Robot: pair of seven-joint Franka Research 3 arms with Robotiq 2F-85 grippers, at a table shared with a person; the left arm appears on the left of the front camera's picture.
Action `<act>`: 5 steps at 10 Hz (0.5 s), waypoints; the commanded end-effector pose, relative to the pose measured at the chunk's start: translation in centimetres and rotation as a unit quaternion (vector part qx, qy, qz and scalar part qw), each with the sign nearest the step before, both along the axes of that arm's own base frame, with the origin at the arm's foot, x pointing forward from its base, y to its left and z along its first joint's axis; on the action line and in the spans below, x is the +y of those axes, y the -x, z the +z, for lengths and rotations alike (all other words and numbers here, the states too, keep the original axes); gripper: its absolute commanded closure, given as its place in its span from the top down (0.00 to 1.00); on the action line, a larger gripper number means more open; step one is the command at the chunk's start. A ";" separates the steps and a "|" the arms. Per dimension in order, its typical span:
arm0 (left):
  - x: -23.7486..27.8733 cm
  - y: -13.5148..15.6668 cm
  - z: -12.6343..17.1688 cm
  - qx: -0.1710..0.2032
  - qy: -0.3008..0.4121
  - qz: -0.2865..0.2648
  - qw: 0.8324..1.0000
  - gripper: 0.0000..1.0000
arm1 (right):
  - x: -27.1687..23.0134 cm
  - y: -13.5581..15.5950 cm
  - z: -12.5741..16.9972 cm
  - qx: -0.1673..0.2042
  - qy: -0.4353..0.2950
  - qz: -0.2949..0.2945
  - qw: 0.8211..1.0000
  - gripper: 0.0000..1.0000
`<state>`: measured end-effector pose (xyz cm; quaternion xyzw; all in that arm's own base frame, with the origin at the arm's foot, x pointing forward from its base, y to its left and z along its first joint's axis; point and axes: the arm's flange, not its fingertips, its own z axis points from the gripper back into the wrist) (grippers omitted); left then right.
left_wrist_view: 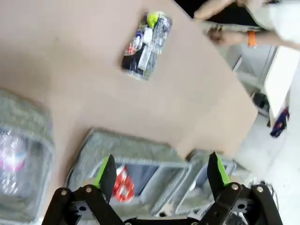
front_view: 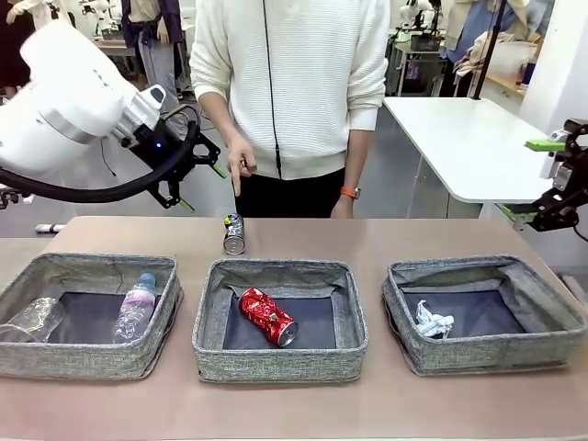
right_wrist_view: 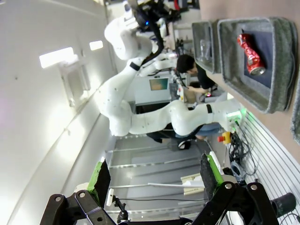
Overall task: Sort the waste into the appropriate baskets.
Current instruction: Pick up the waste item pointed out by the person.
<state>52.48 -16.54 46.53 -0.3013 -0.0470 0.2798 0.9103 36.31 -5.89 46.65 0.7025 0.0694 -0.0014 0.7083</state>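
3 grey baskets sit in a row on the table: bottles in the left basket, the red can in the middle basket, the paper wad in the right basket. Beyond them, the dark printed can lies below and right of the raised left claw, its jaws wide. At the far right, the right claw is also spread wide and holds nothing.

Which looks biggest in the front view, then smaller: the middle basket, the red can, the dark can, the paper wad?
1. Middle basket.
2. Red can.
3. Dark can and paper wad look alike; the dark can lies farther away, so I won't rank them.
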 end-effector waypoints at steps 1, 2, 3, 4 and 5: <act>-3.0 -4.9 -1.4 -0.009 -0.027 0.038 0.999 1.00 | 0.2 0.1 0.1 -0.004 0.001 -0.003 1.000 1.00; -4.3 -7.2 -3.0 -0.004 -0.051 0.051 0.997 1.00 | 0.2 0.1 0.1 -0.004 0.001 -0.003 1.000 1.00; -5.6 -9.0 -4.8 0.014 -0.088 0.055 0.995 1.00 | 0.2 0.1 0.1 -0.004 0.001 -0.003 1.000 1.00; -6.5 -9.9 -6.4 0.017 -0.141 0.064 0.988 1.00 | 0.2 0.1 0.1 -0.004 0.001 -0.003 1.000 1.00; -6.6 -9.8 -7.1 0.015 -0.188 0.039 0.981 1.00 | 0.2 0.1 0.1 -0.004 0.001 -0.003 1.000 1.00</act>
